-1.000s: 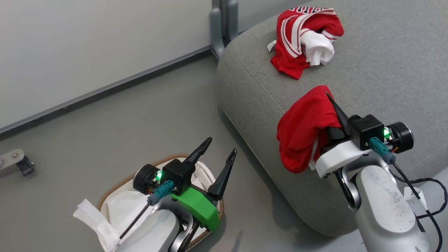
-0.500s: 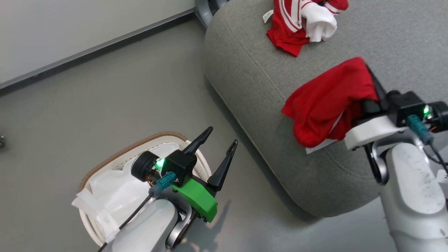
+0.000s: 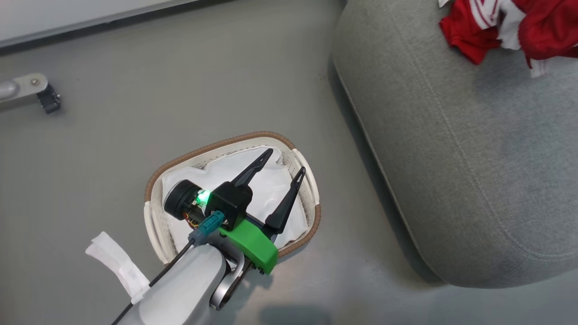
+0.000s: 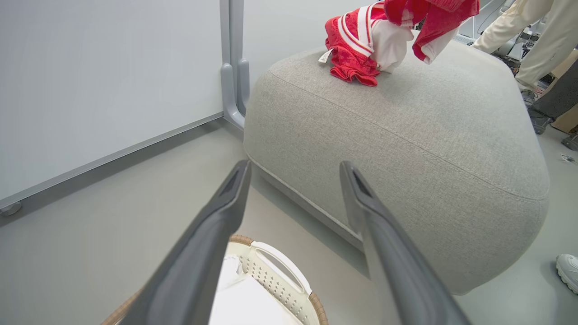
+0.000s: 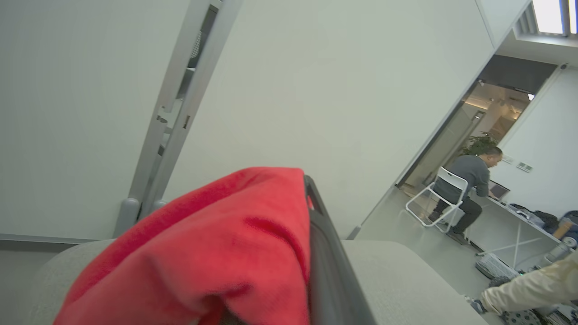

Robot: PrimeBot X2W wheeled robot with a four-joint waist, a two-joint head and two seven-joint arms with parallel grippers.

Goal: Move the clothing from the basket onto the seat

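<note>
1. Right fingers (image 5: 323, 262): clamped on the plain red garment (image 5: 203, 253), which is draped over them. One finger is hidden by the cloth, so the gap is unreadable. Grip judged from the cloth hanging clear.
2. Seat (image 5: 397, 280) is directly under and ahead of those fingers. Jersey (image 4: 350, 54) lies on it, just below the hanging cloth.
3. Step judged: drop-off. Lower until the cloth rests on the seat, well in from the rounded edge. Then open wide and back out along the finger line so the fabric slides off without snagging.
4. Left fingers (image 4: 205, 243): spread wide, holding nothing, hovering over the basket (image 3: 216, 144).
5. Beneath them the basket holds the white liner (image 3: 226, 171). Leave it there.
</note>
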